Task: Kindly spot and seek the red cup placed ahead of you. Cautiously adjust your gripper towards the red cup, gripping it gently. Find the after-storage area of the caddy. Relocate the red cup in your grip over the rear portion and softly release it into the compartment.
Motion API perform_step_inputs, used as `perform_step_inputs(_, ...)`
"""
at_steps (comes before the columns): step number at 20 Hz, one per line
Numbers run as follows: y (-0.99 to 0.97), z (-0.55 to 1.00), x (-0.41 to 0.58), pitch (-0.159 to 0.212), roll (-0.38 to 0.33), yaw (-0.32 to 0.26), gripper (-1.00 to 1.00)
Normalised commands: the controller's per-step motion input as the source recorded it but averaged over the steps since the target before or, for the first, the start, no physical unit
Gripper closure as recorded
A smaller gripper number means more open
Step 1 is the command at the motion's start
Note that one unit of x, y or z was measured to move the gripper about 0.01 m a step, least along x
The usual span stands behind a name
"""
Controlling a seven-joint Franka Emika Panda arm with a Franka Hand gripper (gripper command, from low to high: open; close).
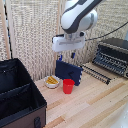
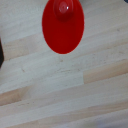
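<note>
The red cup [image 1: 68, 86] stands upright on the wooden table, just right of a cream bowl in the exterior view. In the wrist view the red cup [image 2: 62, 25] is seen from above, its mouth facing the camera. My gripper [image 1: 66, 56] hangs well above the cup and slightly behind it. Its two dark fingers are apart and hold nothing. No fingers show in the wrist view. The black caddy [image 1: 35, 102] stands at the exterior view's left, split by a divider. Its farther bay [image 1: 11, 75] and nearer bay both look empty.
A cream bowl [image 1: 52, 81] with yellow pieces sits beside the cup. A dark blue box [image 1: 69, 72] stands behind the cup, under the gripper. A dark toaster oven [image 1: 114, 55] and a wire rack [image 1: 97, 74] are at the right. A reed screen is behind.
</note>
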Motion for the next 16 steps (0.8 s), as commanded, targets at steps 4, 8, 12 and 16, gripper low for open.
perform_step_inputs(4, -0.39, -0.37, -0.192, 0.000, 0.078, -0.075, -1.00)
perform_step_inputs(8, -0.14, -0.41, -0.147, 0.018, 0.014, -0.039, -1.00)
perform_step_inputs(12, -0.06, -0.40, -0.202, 0.040, 0.000, -0.033, -1.00)
perform_step_inputs(16, -0.07, -0.43, -0.173, 0.048, 0.000, -0.024, -1.00)
